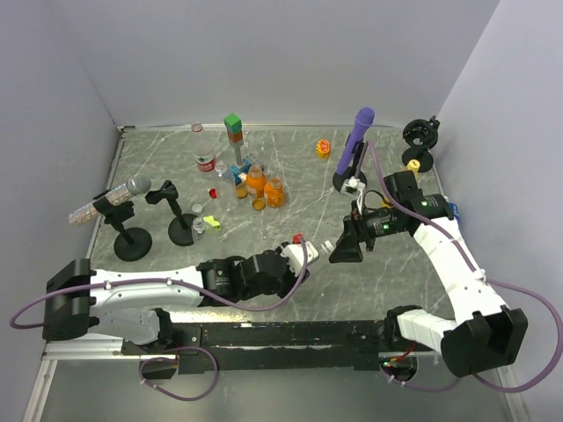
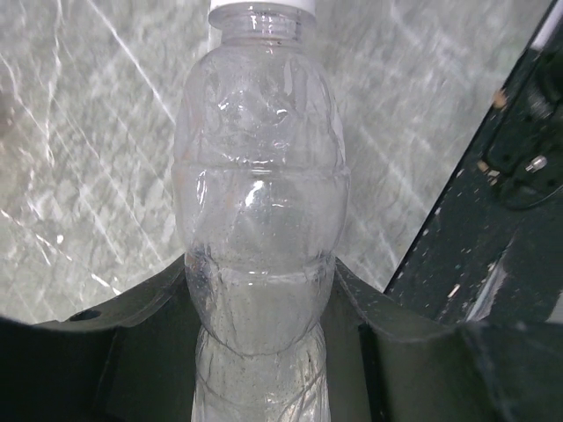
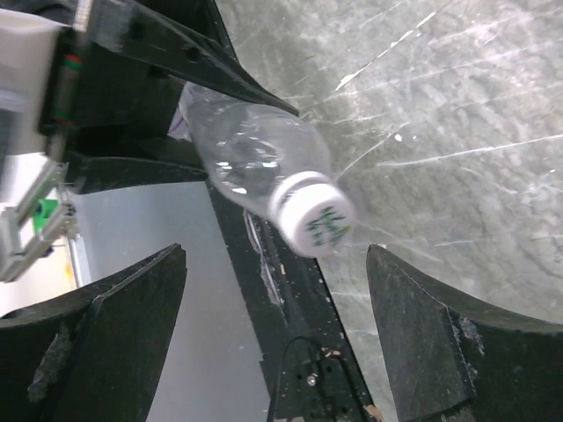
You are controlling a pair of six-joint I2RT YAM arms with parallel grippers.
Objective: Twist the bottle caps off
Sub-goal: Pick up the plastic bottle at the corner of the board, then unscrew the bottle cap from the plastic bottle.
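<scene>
**Surface** (image 1: 167,154): grey stone-patterned top with pale veining. Plain pale walls (image 1: 264,53) close it in at 9, 12 and 3 o'clock.

**Standing stock, overhead view:**
- Stack of green and orange blocks (image 1: 233,130), upright, at 12 o'clock.
- Other bottles (image 1: 255,180), upright in a cluster just in front of the stack. Some hold orange liquid.
- Purple microphone (image 1: 361,123) on a black stand, at 1 to 2 o'clock.
- Grey microphone (image 1: 136,185) on a black stand, at 9 o'clock.

**Clear bottle** (image 2: 259,220): empty and ribbed, carried off the surface just 6 o'clock of centre, between the two grippers.
- In the overhead view its long axis runs roughly 9 to 3 o'clock.
- The base is toward the left arm and the neck points to 3 o'clock.

**White cap** (image 3: 315,220): on the neck, with green print on its face. In the right wrist view it faces that camera and tilts toward 5 o'clock.

**Left gripper** (image 2: 259,281): closed around the lower body of the clear bottle. One dark finger presses each side.

**Right gripper** (image 3: 277,251): spread wide and holding nothing. Its two black fingers stand on either side of the white cap, clear of it.
</scene>
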